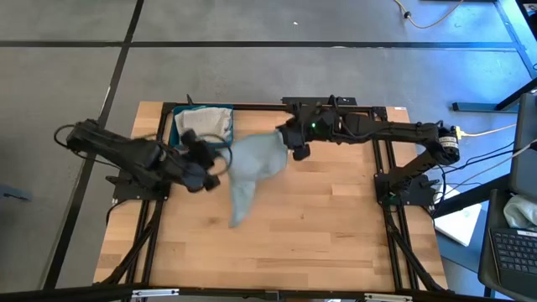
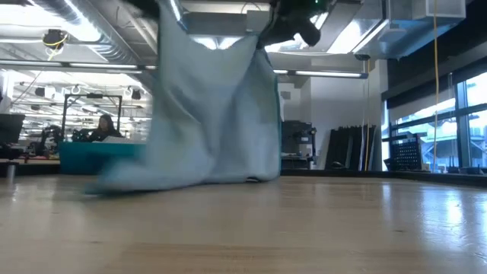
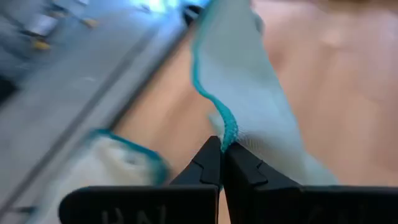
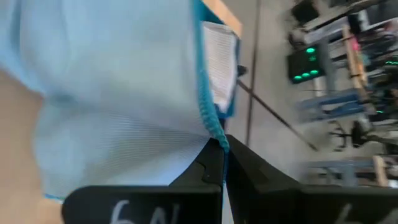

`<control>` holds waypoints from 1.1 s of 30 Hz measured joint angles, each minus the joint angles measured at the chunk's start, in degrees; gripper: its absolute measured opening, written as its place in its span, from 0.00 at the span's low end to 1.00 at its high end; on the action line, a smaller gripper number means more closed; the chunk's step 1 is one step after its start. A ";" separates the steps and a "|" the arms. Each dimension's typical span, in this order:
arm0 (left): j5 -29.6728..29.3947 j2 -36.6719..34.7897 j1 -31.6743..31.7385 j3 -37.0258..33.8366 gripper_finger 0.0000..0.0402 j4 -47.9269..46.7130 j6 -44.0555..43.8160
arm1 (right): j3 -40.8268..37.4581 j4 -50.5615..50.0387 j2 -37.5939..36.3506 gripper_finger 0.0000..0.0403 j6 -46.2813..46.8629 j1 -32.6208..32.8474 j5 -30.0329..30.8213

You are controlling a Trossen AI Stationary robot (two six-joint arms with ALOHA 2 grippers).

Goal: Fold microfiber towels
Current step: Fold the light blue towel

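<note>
A pale blue microfiber towel (image 1: pixel 254 165) with a teal hem hangs between my two grippers above the table's far middle. Its lower part (image 1: pixel 239 210) trails toward the near side and rests on the wood (image 2: pixel 152 179). My left gripper (image 1: pixel 220 162) is shut on its left upper edge. My right gripper (image 1: pixel 289 144) is shut on its right upper edge. More towels (image 1: pixel 201 123) lie stacked in the dark blue tray (image 1: pixel 174 134) at the far left. My left gripper pinches the towel's teal hemmed edge (image 3: pixel 229 134) between its two fingers. The towel runs away from the fingers, lifted there. My right gripper pinches the teal hemmed edge (image 4: pixel 214 134) near the corner with the white label (image 4: pixel 219 65). The cloth hangs below it, its lower end on the table.
The tray with the stacked towels stands just behind my left gripper. The bare wooden table (image 1: pixel 319 226) stretches to the near and right sides. A black frame (image 1: pixel 382 168) runs along the table's edges.
</note>
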 joint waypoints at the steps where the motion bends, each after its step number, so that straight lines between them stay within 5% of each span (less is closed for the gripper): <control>1: -1.97 -0.23 0.35 2.60 0.00 -2.90 0.04 | 0.00 0.67 0.00 0.02 -1.26 -0.80 0.04; 7: -7.60 -0.54 2.58 13.10 0.00 -11.66 3.09 | 0.00 4.57 0.00 0.02 -10.22 -4.14 0.55; 14: -8.02 -0.37 4.03 15.13 0.00 -11.65 6.21 | 0.65 9.22 -0.16 0.02 -15.40 -2.93 11.77; 22: -4.40 0.40 -1.25 15.11 0.00 -11.57 1.37 | 7.53 -8.41 -1.94 0.02 -8.30 5.22 17.67; 27: 3.06 3.45 -8.58 14.29 0.00 -10.99 -7.98 | 11.93 -33.73 -2.29 0.02 9.80 10.32 5.16; 33: 8.80 12.11 -16.94 14.12 0.00 -9.55 -21.25 | 9.70 -42.38 -2.27 0.02 28.78 15.72 -12.63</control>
